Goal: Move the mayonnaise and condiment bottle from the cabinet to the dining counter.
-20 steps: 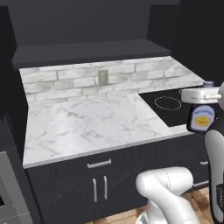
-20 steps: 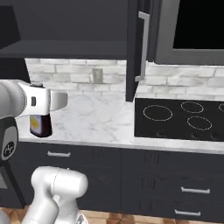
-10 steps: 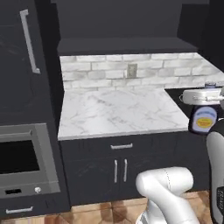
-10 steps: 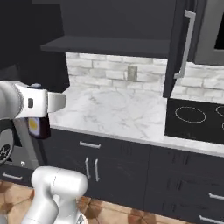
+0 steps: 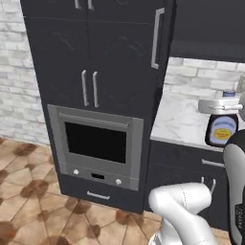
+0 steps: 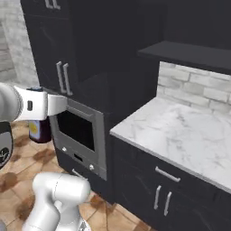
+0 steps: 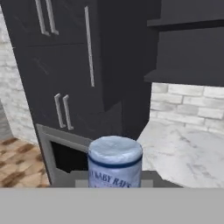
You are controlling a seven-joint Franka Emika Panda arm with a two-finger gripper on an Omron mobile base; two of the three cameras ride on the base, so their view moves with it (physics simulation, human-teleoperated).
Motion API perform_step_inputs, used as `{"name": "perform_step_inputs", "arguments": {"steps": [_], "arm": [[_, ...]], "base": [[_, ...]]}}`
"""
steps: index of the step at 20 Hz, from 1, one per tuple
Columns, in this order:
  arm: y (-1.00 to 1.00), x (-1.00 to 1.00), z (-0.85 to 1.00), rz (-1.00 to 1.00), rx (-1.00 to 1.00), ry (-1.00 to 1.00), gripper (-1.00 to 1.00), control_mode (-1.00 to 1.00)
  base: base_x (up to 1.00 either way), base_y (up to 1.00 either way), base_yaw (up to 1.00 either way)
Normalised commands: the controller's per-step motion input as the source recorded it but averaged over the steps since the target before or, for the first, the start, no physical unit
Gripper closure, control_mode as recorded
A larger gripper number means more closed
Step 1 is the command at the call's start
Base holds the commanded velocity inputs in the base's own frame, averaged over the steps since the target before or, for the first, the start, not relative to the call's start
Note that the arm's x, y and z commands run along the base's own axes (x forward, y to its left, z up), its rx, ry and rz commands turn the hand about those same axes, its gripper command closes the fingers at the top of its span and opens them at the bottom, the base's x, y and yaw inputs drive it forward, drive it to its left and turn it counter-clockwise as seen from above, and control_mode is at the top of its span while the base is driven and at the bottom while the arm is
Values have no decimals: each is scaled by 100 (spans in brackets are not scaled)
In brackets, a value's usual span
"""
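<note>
The condiment bottle, a dark sauce bottle bearing a blue lid and blue label band, is hanging upright in the end effector (image 5: 225, 106), well above floor level, showing a pale lid (image 7: 115, 149) in the hand view.

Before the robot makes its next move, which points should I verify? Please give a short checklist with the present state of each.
1. Fingers shut on the condiment bottle: ok.
2. Bottle hanging upright below the hand: ok.
3. Dining counter ahead of the base: not ok; the base cameras face the built-in oven and the brick-backed worktop.
4. Gap between bottle and oven front: cannot tell.
5. Mayonnaise already delivered: cannot tell.
</note>
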Motion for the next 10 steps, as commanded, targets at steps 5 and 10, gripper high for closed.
{"name": "perform_step_inputs", "arguments": {"steps": [5,10], "arm": [[0,0,0,0,0,0,100,100],[0,0,0,0,0,0,100,100]], "base": [[-13,98,66],[-6,100,61]]}}
